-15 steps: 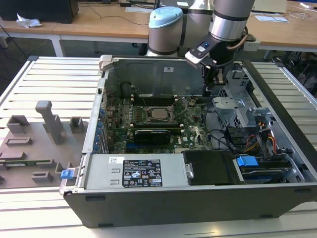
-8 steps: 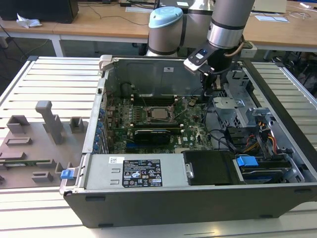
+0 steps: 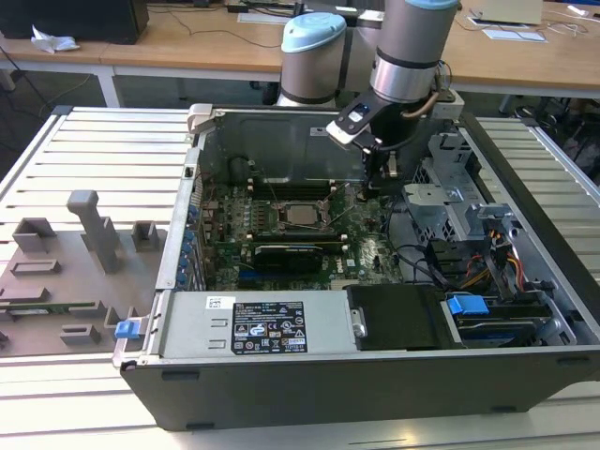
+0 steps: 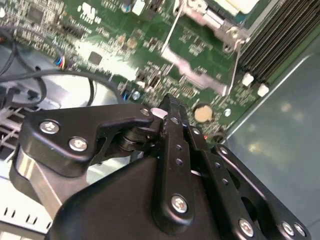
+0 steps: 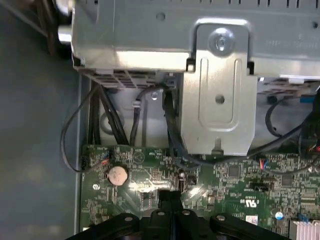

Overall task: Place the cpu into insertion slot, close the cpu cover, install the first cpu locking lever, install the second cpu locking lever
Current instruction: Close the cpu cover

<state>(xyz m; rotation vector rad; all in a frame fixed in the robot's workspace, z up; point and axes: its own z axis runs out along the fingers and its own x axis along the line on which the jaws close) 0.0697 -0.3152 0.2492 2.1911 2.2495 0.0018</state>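
Silvery-beige cpu point(image 3: 302, 215) — small, square — framed by metal-rimmed insertion slot point(image 3: 322, 228).

- The cpu point(image 3: 302, 214) is seated flat in the insertion slot point(image 3: 281, 217), pale top upward.
- The cpu cover point(image 4: 199, 15) is laid flat around it.

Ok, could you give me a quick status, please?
Gripper shut, empty, above green circuit board. Small pale silvery cpu sits in square silver-rimmed insertion slot. Nothing between them.
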